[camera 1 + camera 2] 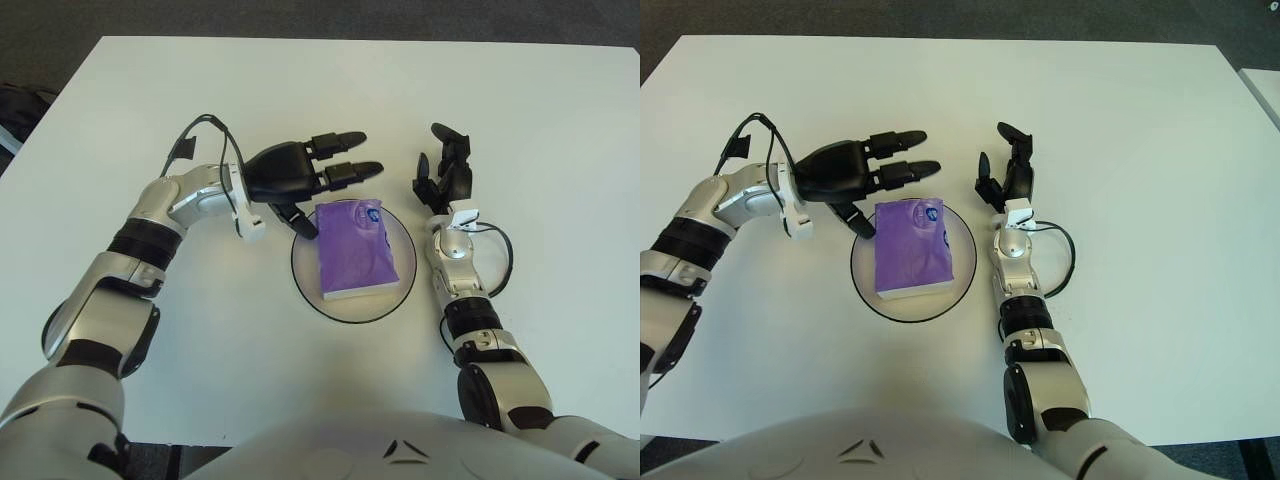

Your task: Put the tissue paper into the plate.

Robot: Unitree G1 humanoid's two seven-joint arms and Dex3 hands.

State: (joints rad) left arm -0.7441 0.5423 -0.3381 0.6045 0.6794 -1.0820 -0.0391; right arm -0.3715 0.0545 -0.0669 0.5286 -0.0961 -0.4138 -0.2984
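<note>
The left hand (300,175) is just past the far left rim of the plate. Its fingers (340,140) are stretched out wide and hold nothing. The fingertips point to the right, over the worktop just behind the plate, and a thumb hangs down near the plate's left rim. There is almost no gap between this hand and the pack.

The tissue pack (354,250) is purple with a small blue mark near its far end. It lies flat inside the plate (303,285), which is white with a dark rim. The pack fills much of the plate and does not seem to hang over the rim. Nothing is touching it.

The right hand (444,175) shows just to the right of the plate, closer to the right edge of the worktop (150,90). Its fingers point up and look loose, and it holds nothing.

The plate sits about in the middle of the white worktop.

The job looks done: the tissue pack is in the plate and the hand has let go. I think all that is left is for the left arm to pull back and get out of the way.
</note>
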